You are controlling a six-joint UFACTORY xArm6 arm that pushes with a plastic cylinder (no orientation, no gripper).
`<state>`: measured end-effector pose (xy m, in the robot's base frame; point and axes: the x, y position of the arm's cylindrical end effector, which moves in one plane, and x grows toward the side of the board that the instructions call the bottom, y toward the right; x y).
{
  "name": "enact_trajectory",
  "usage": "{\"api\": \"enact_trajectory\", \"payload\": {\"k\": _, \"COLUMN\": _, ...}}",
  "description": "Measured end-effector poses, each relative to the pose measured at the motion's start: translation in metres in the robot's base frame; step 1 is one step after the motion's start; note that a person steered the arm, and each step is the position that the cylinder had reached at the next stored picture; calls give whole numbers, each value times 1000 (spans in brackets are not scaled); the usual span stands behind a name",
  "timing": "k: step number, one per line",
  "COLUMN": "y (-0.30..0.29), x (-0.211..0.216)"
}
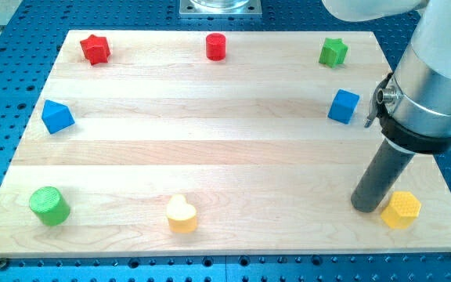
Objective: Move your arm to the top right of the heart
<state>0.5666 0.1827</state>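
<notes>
The yellow heart [182, 213] lies near the view's bottom edge of the wooden board [210, 141], a little left of centre. My tip [365, 207] rests on the board at the view's lower right, far to the right of the heart and about level with it. The tip sits just left of the yellow hexagon [402, 209], close to touching it. The dark rod rises from the tip up to the silver arm at the view's right.
A blue cube [343, 106] sits above my tip. A green star [333, 52], a red cylinder [215, 47] and a red star [95, 48] line the view's top. A blue block [56, 117] and a green cylinder [49, 206] are at the view's left.
</notes>
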Motion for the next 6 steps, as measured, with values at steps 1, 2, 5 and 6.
{"api": "enact_trajectory", "payload": {"k": 1, "y": -5, "x": -6}}
{"api": "enact_trajectory", "payload": {"k": 2, "y": -27, "x": -26}}
{"api": "enact_trajectory", "payload": {"k": 5, "y": -148, "x": -45}}
{"api": "enact_trajectory", "payload": {"k": 6, "y": -155, "x": -48}}
